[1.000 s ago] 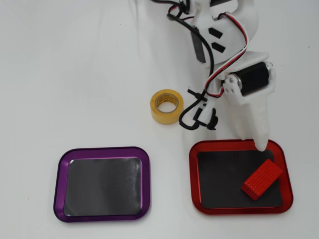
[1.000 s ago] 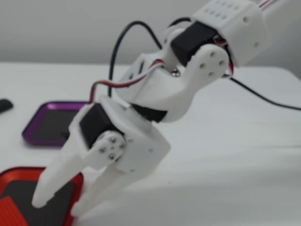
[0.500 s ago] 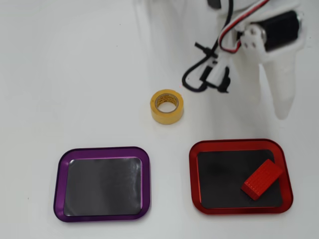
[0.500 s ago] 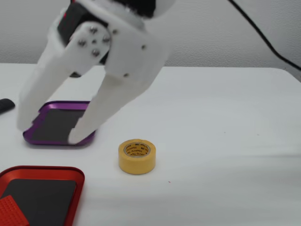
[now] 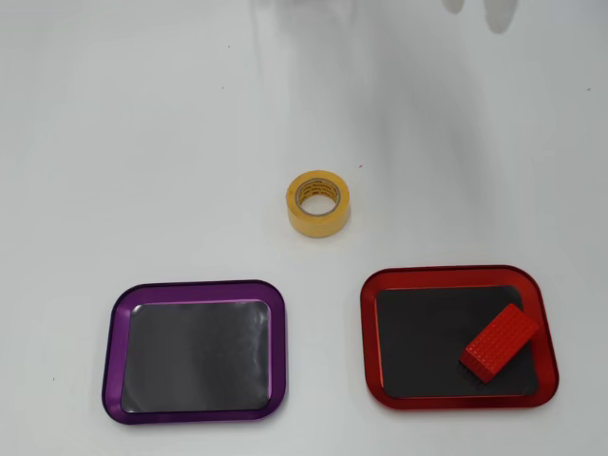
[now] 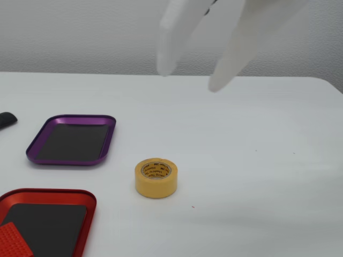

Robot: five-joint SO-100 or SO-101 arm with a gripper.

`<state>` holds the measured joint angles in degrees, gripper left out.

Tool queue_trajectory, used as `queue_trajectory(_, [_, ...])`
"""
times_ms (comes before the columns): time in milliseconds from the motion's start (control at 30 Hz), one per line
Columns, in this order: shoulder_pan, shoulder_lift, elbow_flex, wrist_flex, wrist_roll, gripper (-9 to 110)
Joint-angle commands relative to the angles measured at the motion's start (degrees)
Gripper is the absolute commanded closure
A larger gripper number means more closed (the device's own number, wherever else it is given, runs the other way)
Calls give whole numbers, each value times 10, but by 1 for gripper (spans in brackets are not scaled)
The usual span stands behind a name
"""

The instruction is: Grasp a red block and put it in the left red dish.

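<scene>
Studded red block (image 5: 500, 343) — bright, brick-shaped

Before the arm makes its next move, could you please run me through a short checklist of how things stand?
1. Red block inside the red dish: ok, lying at an angle in its right part in the overhead view.
2. Claw open: ok, its white fingers are spread.
3. Claw empty and raised above the table: ok.
4. Purple tray empty: ok.
5. Yellow tape roll clear of both trays: ok.
</scene>
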<state>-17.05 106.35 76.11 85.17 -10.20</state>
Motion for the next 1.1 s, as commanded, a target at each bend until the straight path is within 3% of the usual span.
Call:
queue_trajectory(0, [4, 113, 95, -11, 2, 86])
queue_trajectory(200, [9, 313, 365, -130, 37, 86])
queue_trajectory(433, [141, 524, 626, -261, 118, 85])
queue_trajectory(633, [183, 695, 791, -258, 113, 85])
queue_trajectory(900, [183, 923, 912, -163, 112, 85])
queue_trajectory(1067, [183, 907, 984, -163, 119, 85])
